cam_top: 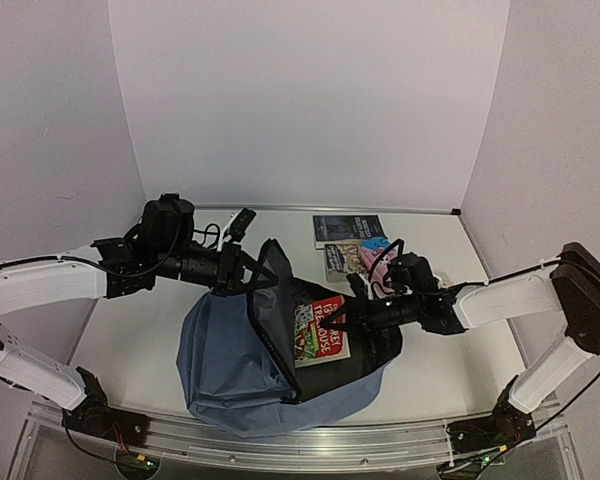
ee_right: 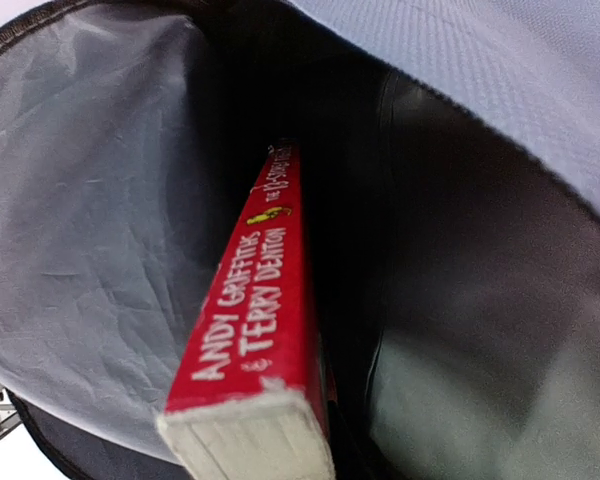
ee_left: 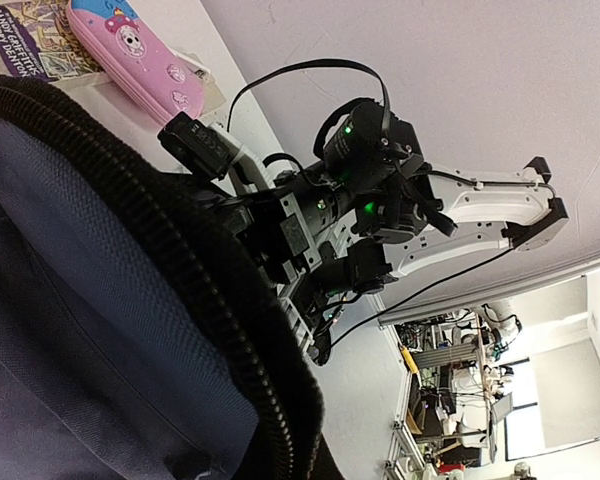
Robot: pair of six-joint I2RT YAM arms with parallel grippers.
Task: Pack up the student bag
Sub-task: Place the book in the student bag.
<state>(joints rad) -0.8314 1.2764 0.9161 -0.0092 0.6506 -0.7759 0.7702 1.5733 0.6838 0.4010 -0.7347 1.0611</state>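
The student bag (cam_top: 225, 375) is lying on the table (cam_top: 450, 365), its mouth gaping toward the right hand (cam_top: 355, 315), which is clasping a red book (cam_top: 320, 332) lengthwise into it; the left hand (cam_top: 250, 272) is pinching the rim up.

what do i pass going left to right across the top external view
slate-blue fabric backpack → red paperback book poking out of its mouth → right claw at the book's edge → pink plastic pencil case

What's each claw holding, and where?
Left claw pinches the student bag by its zipper rim; right claw grips the red book by its nearest end.
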